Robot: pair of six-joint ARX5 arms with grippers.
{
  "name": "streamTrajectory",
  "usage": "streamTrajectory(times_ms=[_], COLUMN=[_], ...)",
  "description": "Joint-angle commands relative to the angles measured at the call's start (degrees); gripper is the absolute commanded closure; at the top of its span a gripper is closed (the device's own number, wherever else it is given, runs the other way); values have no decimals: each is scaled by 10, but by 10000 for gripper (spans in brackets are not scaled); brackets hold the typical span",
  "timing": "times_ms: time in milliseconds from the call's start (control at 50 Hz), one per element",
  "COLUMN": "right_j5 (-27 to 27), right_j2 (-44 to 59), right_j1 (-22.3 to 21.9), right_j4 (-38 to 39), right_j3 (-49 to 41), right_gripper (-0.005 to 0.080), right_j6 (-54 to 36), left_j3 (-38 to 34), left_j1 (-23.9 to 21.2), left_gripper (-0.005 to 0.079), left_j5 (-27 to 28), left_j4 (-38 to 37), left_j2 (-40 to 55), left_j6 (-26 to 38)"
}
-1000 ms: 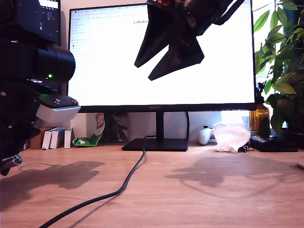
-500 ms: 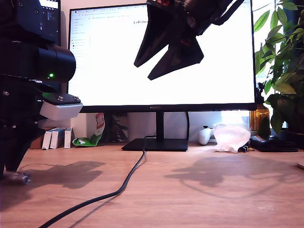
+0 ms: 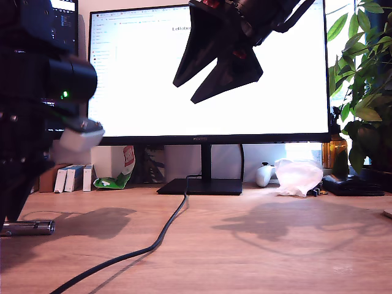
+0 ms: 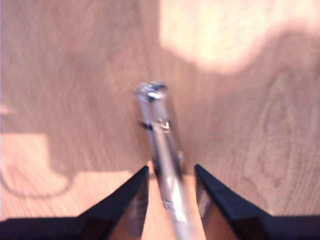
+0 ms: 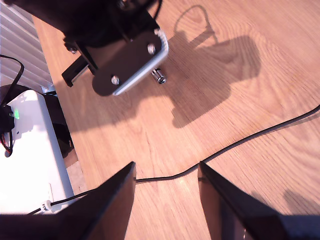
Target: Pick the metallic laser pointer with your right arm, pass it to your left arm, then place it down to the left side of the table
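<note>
On the wood tabletop [image 3: 257, 245] the pointer [image 4: 162, 145] lies between the parted jaws of our first gripper [image 4: 171, 172], seemingly unclamped. Our second gripper [image 5: 165, 172] hangs high, jaws open and empty.

Both arms are showing up matte black. My first tool [image 4: 171, 186] is wearing pointed dark fingers [image 4: 127, 197], a grey-white camera box [image 3: 78, 137] with screws and a glowing green light [image 3: 64, 95]; my second tool [image 5: 166, 200] is looking identical.

The shiny silver metallic laser pointer [image 3: 29, 228] lies flat on the table [image 3: 257, 245].
</note>
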Motion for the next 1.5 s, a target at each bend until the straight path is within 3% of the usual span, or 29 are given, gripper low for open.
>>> streamTrajectory(times_ms=[0, 100, 220, 460, 680, 840, 1080, 1300, 1480], right_j5=[0, 1, 11, 32, 108, 129, 163, 196, 210], right_j2=[-2, -2, -2, -2, -11, -35, -96, -158, -174], right_j1=[5, 5, 4, -4, -33, -69, -130, -185, -225], right_j4=[0, -3, -3, -27, 21, 106, 155, 218, 220], right_j3=[8, 8, 8, 8, 8, 8, 7, 7, 5], right_gripper=[397, 413, 526, 763, 765, 765, 765, 765, 765], right_j6=[-3, -3, -2, 0, 34, 51, 47, 47, 47], left_j3=[17, 28, 36, 36, 36, 36, 36, 36, 36], left_j1=[-4, -4, -4, 8, 38, 85, 175, 247, 296], left_gripper=[557, 648, 766, 766, 766, 766, 766, 766, 766], left_j5=[10, 34, 75, 187, 259, 332, 445, 461, 506], left_j4=[2, 0, 6, 71, 144, 203, 228, 282, 293], left_j2=[-39, -66, -93, -125, -151, -167, -219, -276, -278], left_j6=[-23, -83, -122, -283, -343, -365, -395, -417, -434])
